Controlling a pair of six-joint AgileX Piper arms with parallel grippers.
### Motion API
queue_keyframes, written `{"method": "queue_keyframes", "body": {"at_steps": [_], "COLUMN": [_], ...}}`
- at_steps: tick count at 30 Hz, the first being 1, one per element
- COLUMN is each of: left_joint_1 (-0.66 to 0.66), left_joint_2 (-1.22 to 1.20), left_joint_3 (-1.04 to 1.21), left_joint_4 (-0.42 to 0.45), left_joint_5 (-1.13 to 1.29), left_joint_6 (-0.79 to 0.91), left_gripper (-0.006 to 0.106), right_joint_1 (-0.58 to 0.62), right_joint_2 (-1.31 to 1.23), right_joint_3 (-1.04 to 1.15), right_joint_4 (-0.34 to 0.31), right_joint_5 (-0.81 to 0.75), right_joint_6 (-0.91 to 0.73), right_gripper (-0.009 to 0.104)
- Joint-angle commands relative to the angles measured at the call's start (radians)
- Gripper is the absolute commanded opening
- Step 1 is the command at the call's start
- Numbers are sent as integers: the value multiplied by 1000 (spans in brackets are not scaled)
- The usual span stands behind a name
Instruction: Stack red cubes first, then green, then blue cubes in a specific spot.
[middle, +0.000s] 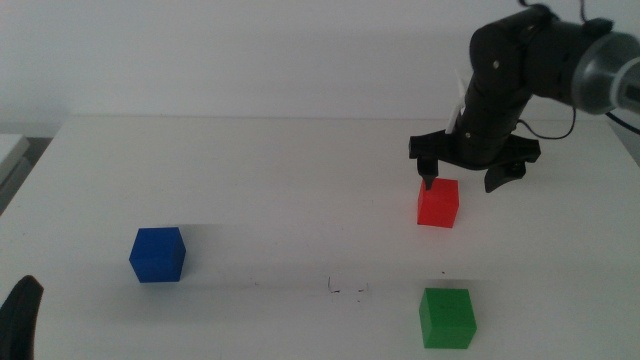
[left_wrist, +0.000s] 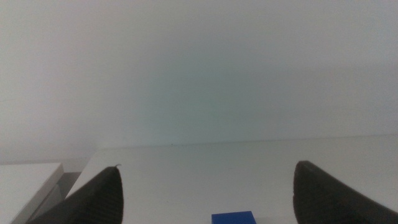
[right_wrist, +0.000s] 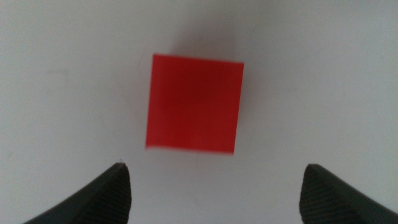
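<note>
At the near edge of the white bench (middle: 260, 170), the left gripper (middle: 20, 315) waits at the bottom-left corner of the middle view, only a dark tip showing; its wrist camera shows the two jaws spread wide with nothing between them, and the top of the blue cube (left_wrist: 235, 218) just ahead. Nearest on the right side sits the green cube (middle: 446, 317), alone and untouched. To its left, near the middle of the bench, a few faint black scribble marks show the specific spot (middle: 345, 289), with no cube on it. Farther left and slightly back, the blue cube (middle: 158, 254) rests flat on the bench, well apart from the others. Beyond the green cube stands the red cube (middle: 438, 203), also flat on the surface. The right gripper (middle: 466, 178) hangs just above and behind it, the black arm reaching in from the right. Its jaws stand wide open and hold nothing; in the right wrist view the red cube (right_wrist: 193, 102) lies ahead of the two jaw tips, apart from both.
</note>
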Motion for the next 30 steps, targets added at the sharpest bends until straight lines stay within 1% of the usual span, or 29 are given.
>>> {"method": "queue_keyframes", "body": {"at_steps": [1, 3, 7, 16, 21, 24, 30], "left_joint_1": [-4, -4, -4, -4, -4, -4, -4], "left_joint_2": [-4, -4, -4, -4, -4, -4, -4], "left_joint_3": [0, 0, 0, 0, 0, 0, 0], "left_joint_4": [-2, -2, -2, -2, -2, -2, -2], "left_joint_5": [-11, -11, -11, -11, -11, -11, -11], "left_joint_6": [-3, -3, -3, -3, -3, -3, -3], "left_gripper": [94, 94, 94, 94, 94, 94, 94], "right_joint_1": [2, 2, 2, 6, 18, 22, 22], "right_joint_2": [19, 35, 44, 44, 46, 53, 106], "right_joint_3": [-14, -17, -19, -21, -21, -21, -21], "right_joint_4": [-43, -55, -52, -46, -66, -90, -94], "right_joint_5": [-24, -36, -67, -67, -101, -129, -142], "right_joint_6": [26, 38, 59, 87, 109, 132, 139], "right_gripper": [90, 89, 89, 89, 88, 88, 88]}}
